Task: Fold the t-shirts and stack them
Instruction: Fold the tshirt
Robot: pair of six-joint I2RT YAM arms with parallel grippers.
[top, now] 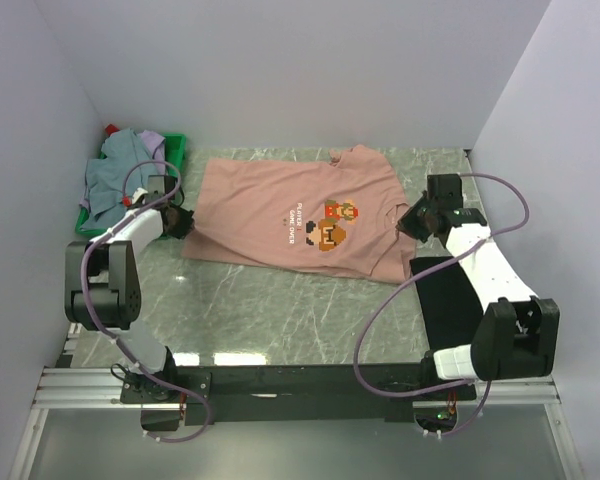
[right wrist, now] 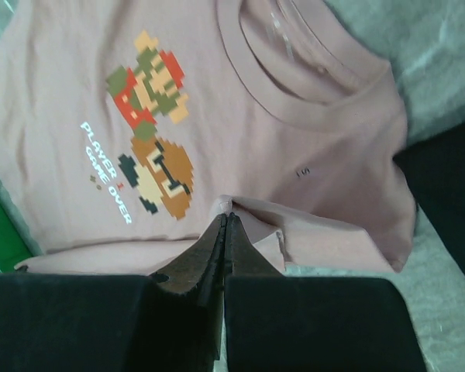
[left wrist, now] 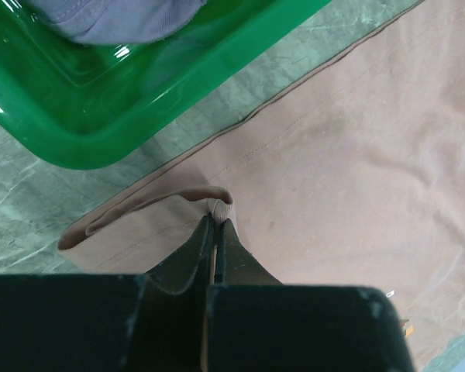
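Note:
The salmon-pink t-shirt [top: 280, 215] lies spread on the marble table with its pixel-figure print [top: 330, 225] up. My left gripper [top: 185, 222] is shut on the shirt's left hem corner, a small fold pinched between the tips [left wrist: 217, 215]. My right gripper [top: 412, 222] is shut on the shirt's cloth by the right sleeve and shoulder [right wrist: 226, 211], below the collar [right wrist: 294, 85]. A black mat [top: 448, 300] lies flat at the right, under my right arm. Grey-blue [top: 115, 175] and lavender [top: 153, 140] shirts are heaped in the crate.
The green plastic crate [top: 175, 150] stands at the back left, right next to my left gripper; its rim shows in the left wrist view [left wrist: 101, 124]. White walls close in the table on three sides. A black rail runs along the near edge [top: 300, 380].

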